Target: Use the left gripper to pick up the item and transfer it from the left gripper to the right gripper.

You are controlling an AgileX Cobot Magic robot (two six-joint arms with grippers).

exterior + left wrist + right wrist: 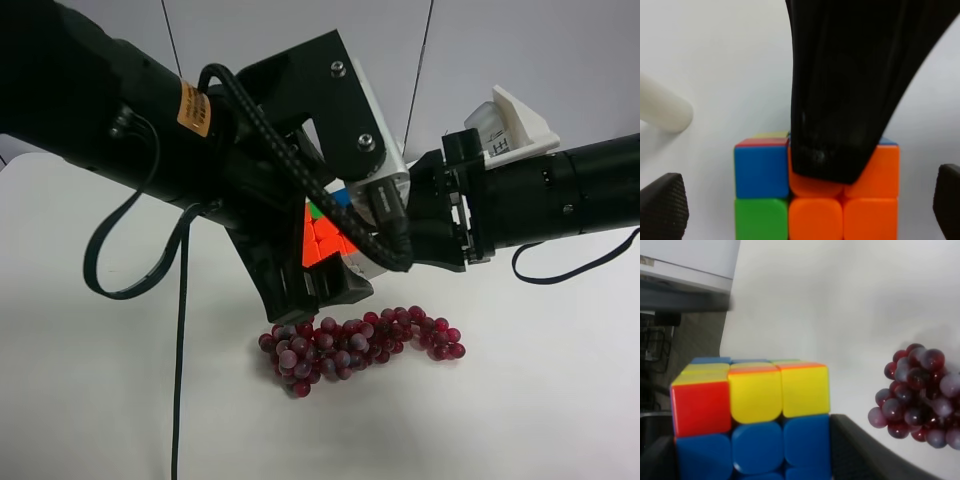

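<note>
Hanging above the white table point(90, 400), both arms meet for a mid-air handover, clear of the red grape bunch point(360, 340) below. The left gripper point(805, 207) gapes, pads off the Rubik's cube point(755, 390); the right gripper point(755, 457) clamps it, apparently carrying it alone.

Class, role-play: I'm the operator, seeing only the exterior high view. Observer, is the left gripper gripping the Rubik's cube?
Observer: No. The left wrist view shows the left gripper open, its fingers clear of the Rubik's cube, gaps on both sides.
Operator: What holds it?
Observer: The right gripper; in its wrist view a dark finger lies against the cube's side.
Operator: Which colours face that camera?
Observer: One red and two yellow tiles above blue ones.
</note>
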